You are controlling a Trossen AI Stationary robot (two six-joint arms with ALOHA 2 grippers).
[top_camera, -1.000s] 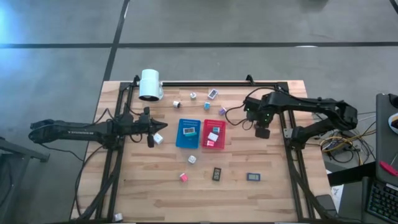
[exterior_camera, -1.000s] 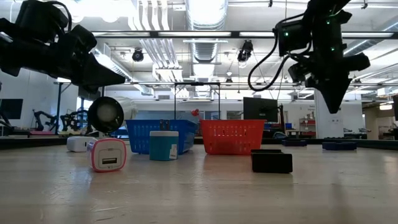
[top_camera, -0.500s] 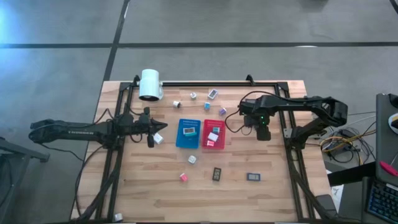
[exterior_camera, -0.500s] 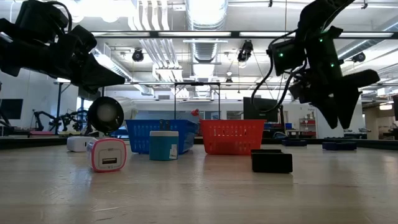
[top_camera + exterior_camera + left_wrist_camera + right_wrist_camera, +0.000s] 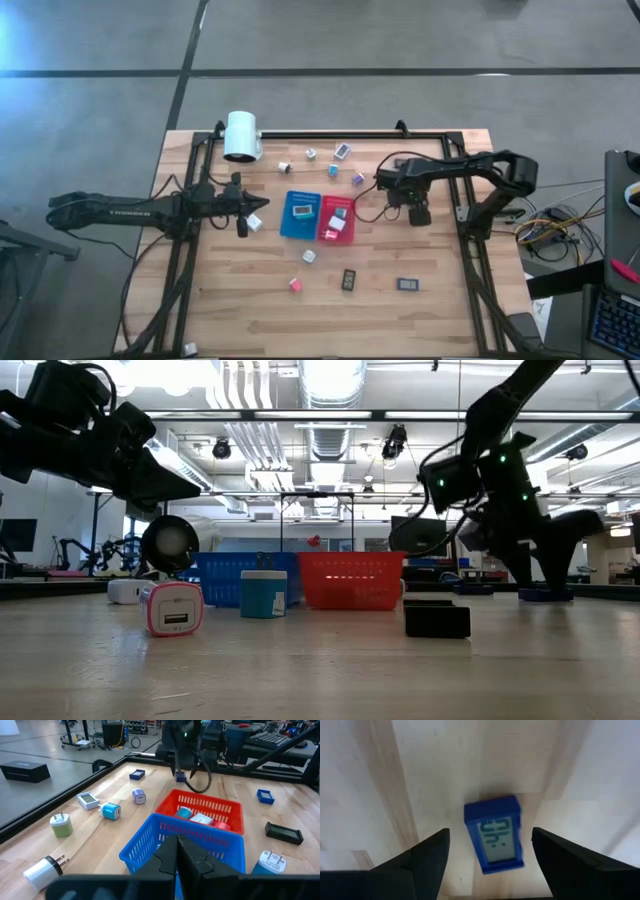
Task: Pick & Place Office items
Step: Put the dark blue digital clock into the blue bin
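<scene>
From above, the right gripper (image 5: 419,213) hangs over the bare wood just to the right of the red tray (image 5: 337,218), which touches the blue tray (image 5: 301,215) along one long side; both trays already hold a few small items. More office items lie loose: some behind the trays, near the big white cylinder (image 5: 241,136), and a pink cube (image 5: 295,285), a white cube (image 5: 309,256) and two dark flat rectangles (image 5: 349,280) in front. The left gripper (image 5: 246,214) waits to the left of the blue tray, beside a white plug (image 5: 256,223). At table height, the right arm reaches low toward the board behind a dark flat piece (image 5: 436,620), with a pink-and-white charger (image 5: 171,608) and a teal cube (image 5: 263,594) standing before the trays. The left wrist camera looks over the blue tray's rim (image 5: 165,822), and its own fingers (image 5: 168,862) are pressed together on nothing. The right wrist camera looks straight down on a small blue clock (image 5: 496,840) lying flat on the wood between its own spread fingers (image 5: 425,860), not yet touched. The step in hand seems to be the approach for a pick. Next the arm likely must drop, keep the clock centred, and close across its narrow sides before carrying it to a tray.
</scene>
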